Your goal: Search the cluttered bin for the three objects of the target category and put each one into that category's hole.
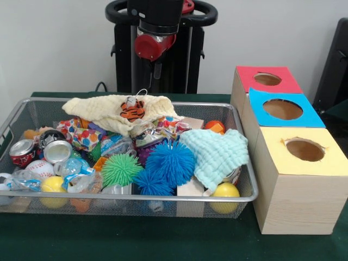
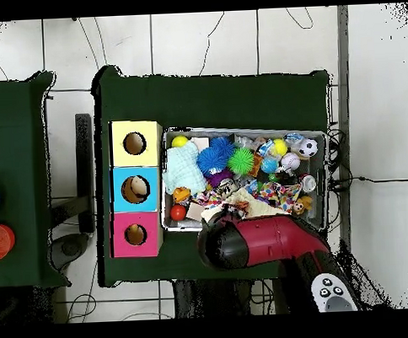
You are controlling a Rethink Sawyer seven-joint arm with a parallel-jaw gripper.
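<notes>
The tool (image 1: 157, 69) hung above the bin's (image 1: 239, 198) far rim; whether it stood apart or together could not be told. Among the clutter lay the spiky blue balls (image 1: 169, 161), which looked light, soft and springy; pinching across the middle seemed safest.

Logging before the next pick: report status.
Gripper above the bin's far rim, jaw state unclear. Nothing held. Cream cloth and tiger toy directly below. Blue hole holds something.

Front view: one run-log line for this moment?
tool: above bin's far edge, state unclear | holding: nothing seen | yellow cloth: under tool | boxes: beside bin
</notes>
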